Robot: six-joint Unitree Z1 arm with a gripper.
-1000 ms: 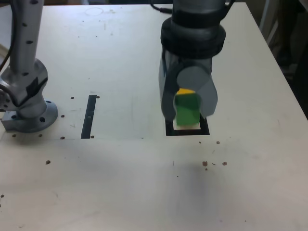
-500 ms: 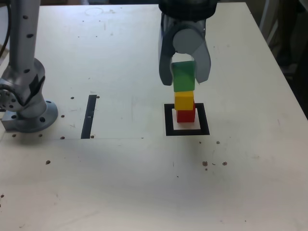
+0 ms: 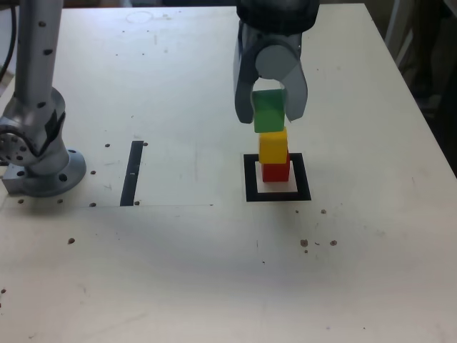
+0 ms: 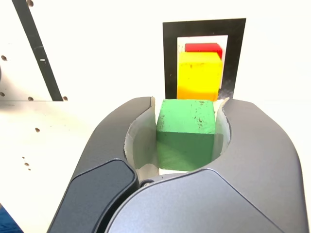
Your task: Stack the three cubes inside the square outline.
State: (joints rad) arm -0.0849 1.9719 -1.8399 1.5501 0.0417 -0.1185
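In the exterior view the gripper hangs above the far part of the table, its two grey jaws drawn in narrow and clamped on the sides of the green cube. That cube sits just over the yellow cube; whether its underside touches the yellow top cannot be told from here, and it looks shifted a little toward the exterior view's left. The yellow cube rests on the red cube, which stands on the pale centre of the square outline. A thin black strip lies well apart toward the exterior view's left, near the arm's base. In the wrist view the gripper pinches the green cube between pale inner pads, one on each side face. Beyond it the yellow cube shows inside the square outline, with a sliver of the red cube behind it.
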